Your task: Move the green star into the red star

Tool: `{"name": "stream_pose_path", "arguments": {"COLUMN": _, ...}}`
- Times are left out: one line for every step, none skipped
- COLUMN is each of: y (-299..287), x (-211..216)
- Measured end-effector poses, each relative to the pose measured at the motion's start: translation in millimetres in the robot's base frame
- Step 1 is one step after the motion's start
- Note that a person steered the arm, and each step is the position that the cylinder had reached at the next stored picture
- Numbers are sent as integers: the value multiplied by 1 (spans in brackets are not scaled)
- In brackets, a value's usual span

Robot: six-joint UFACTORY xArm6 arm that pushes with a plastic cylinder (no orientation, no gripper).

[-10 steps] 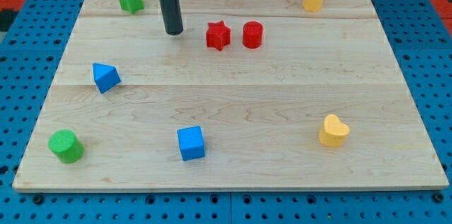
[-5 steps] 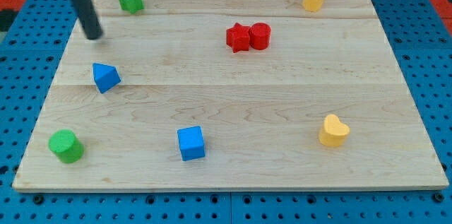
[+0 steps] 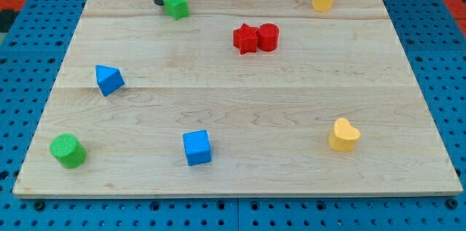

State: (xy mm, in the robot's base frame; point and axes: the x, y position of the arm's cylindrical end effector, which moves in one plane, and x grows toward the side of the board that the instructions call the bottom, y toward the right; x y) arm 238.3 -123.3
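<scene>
My tip (image 3: 159,1) touches the green star (image 3: 176,5) on its left side, no fingers to clench. Right and below it, the red star (image 3: 246,39) abuts a red cylinder (image 3: 268,36); bare wooden board (image 3: 240,107) lies between them. No readable writing.

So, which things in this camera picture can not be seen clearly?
- My tip: camera view, the rod's upper part is cut off by the view's top.
- Green star: contact with the tip cannot be confirmed; they look touching.
- Red star and red cylinder: any gap between them is too small to see.
</scene>
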Motion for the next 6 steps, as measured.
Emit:
{"name": "stream_pose_path", "arguments": {"y": 11, "x": 22}}
{"name": "stream_pose_path", "arguments": {"y": 1, "x": 8}}
{"name": "stream_pose_path", "arguments": {"y": 8, "x": 0}}
{"name": "stream_pose_path", "arguments": {"y": 18, "x": -1}}
{"name": "stream_pose_path", "arguments": {"y": 40, "x": 16}}
{"name": "stream_pose_path", "arguments": {"y": 41, "x": 59}}
